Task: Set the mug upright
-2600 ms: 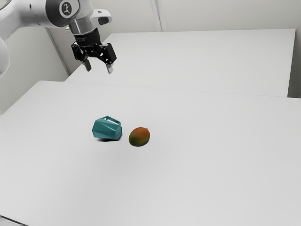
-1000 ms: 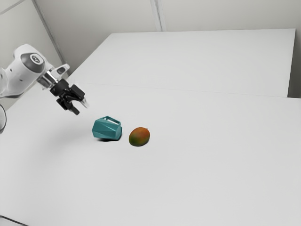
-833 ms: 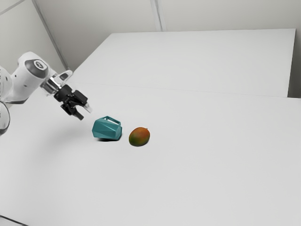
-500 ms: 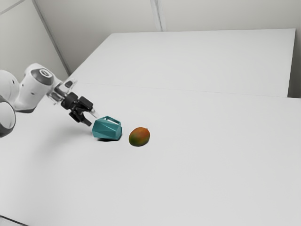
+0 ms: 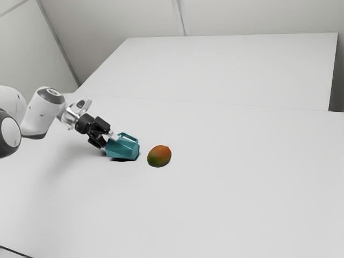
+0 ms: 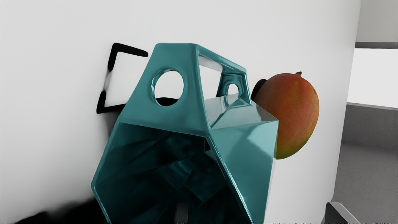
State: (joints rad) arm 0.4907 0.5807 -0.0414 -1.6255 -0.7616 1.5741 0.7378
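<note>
- The mug [image 5: 122, 150] lies on its side on the worktop [image 5: 226, 199], not upright; its handle [image 5: 128, 135] points up and its open mouth [image 6: 161, 168] faces the claw [image 5: 109, 142].
- The claw is at the mug's mouth end, low over the worktop, on the exterior view's left of the mug.
- The claw stands wide, gripping nothing: in the wrist view one fingertip [image 6: 182, 213] shows against the mug's dark mouth, the other [image 6: 337, 213] outside the mug, past its side wall. Whether either one touches the mug, I cannot tell.
- The arm [image 5: 44, 113] comes in toward the mug from the exterior view's left, tilted down.
- A red-orange mango [image 5: 159, 156], green at its lower part, sits near the mug's base end, on the exterior view's right of it, a small gap between.
- The handle's angular shadow [image 6: 115, 56] falls on the worktop beside the mug.
</note>
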